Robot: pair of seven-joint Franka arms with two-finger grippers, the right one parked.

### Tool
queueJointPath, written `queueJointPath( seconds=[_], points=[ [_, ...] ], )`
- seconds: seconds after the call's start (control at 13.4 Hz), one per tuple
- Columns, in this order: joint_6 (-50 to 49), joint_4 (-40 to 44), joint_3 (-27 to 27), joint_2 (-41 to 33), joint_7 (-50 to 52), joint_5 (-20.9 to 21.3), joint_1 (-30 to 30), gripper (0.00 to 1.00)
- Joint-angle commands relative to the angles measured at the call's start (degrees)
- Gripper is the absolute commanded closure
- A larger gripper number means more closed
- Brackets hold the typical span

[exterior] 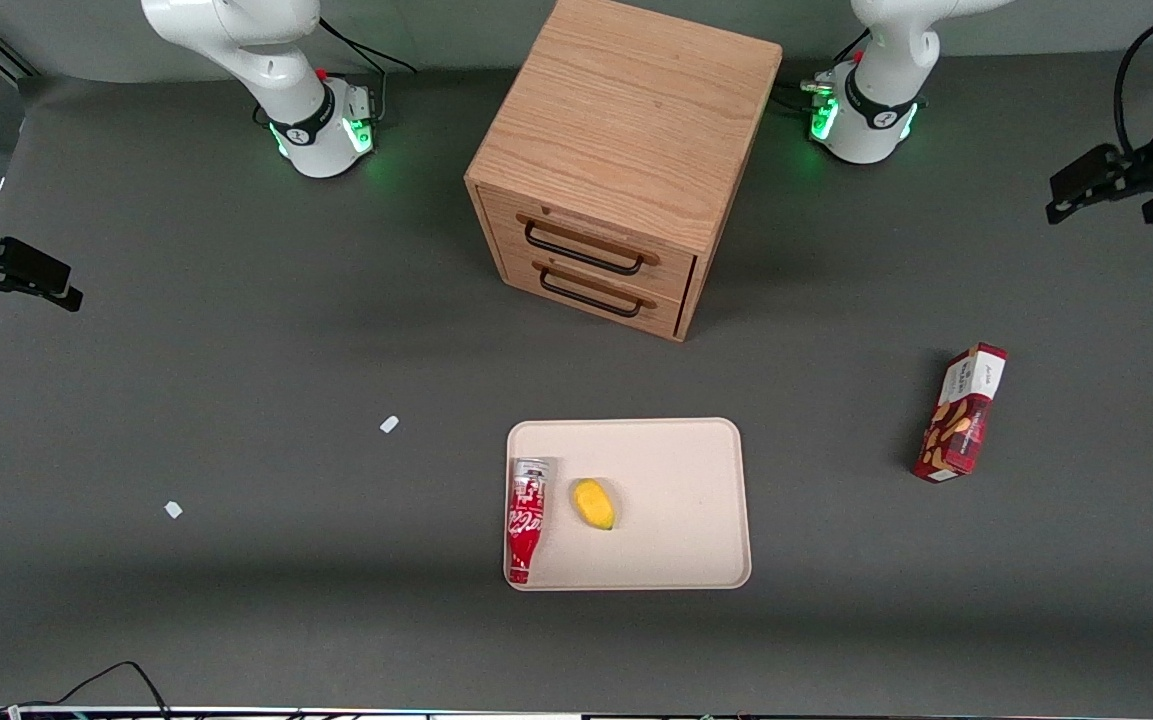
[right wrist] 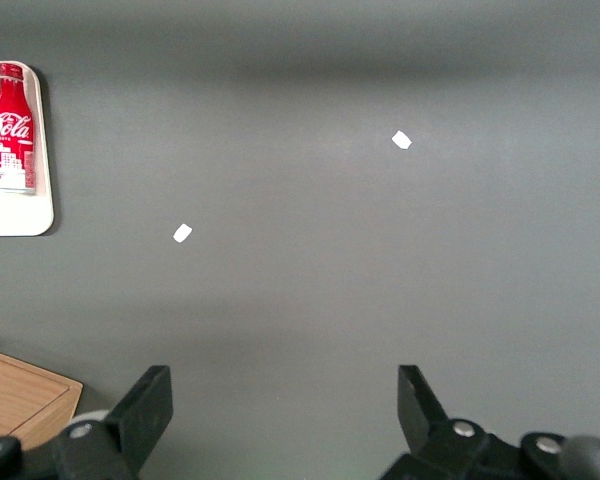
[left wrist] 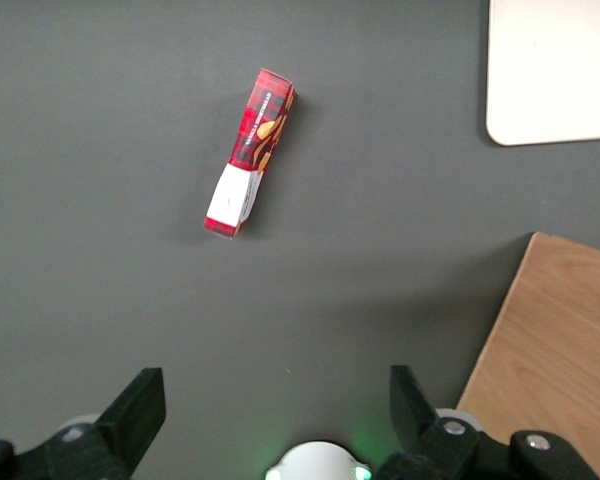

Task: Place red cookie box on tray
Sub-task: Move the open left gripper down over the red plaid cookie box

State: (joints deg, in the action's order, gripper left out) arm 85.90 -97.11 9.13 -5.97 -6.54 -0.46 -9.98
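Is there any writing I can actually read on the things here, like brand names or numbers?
"Coca-Cola": white script on the red bottle lying on the tray.
Cookie box: small print on its white end and red side, too small to read.
Drawer cabinet, yellow fruit: no text.
The open pincer, high above the table, away from the box, bears none.

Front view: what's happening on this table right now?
Nothing is being held yet. The left arm's gripper, fingers open, hangs above the table at the working arm's end, farther from the front camera than the red cookie box. The box sits on the table mat, apart from the tray. The tray already carries a soda bottle lying down and a yellow fruit. A wooden drawer cabinet stands mid-table.
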Motion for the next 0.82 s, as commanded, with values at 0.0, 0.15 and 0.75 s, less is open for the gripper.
queueJointPath(
  seconds=[0.0, 0.15, 0.75],
  points=[
    [4.96, -0.26, -0.24, 6.30, -11.61, 2.39, -0.83, 0.00],
    [11.19, -2.28, -1.83, 9.91, -13.23, 2.83, -0.74, 0.00],
    [41.78, -15.73, -1.83, 21.95, -15.33, 5.99, -0.48, 0.00]
  ],
)
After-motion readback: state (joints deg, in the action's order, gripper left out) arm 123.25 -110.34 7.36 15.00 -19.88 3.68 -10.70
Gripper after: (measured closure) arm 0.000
